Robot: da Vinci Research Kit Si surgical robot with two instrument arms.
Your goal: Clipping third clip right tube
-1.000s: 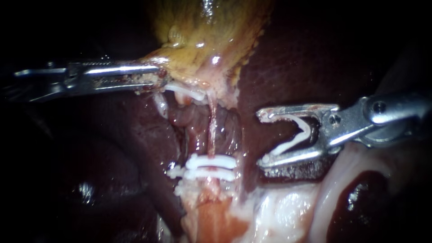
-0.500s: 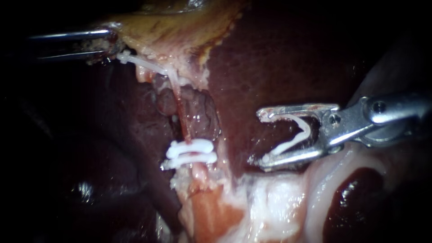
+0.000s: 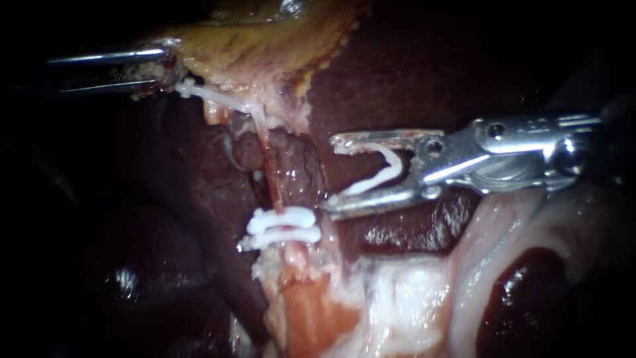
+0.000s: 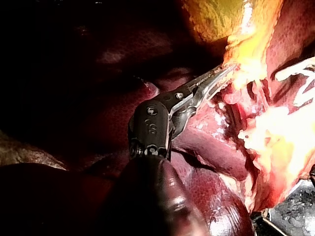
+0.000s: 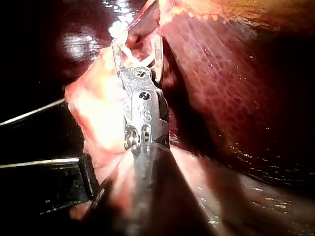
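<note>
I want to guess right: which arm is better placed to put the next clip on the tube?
Right. The right instrument holds a white clip between its jaws, close beside the tube, above the two clips. The left instrument is busy gripping the gallbladder.

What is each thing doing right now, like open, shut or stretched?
Left instrument: jaws shut on the gallbladder at its edge.
Right instrument: jaws wide apart, gripping the open clip, beside the tube.
Open clip: unclosed, not yet around the tube.
Tube: stretched thin and straight.
Two white clips: shut around the tube.
</note>
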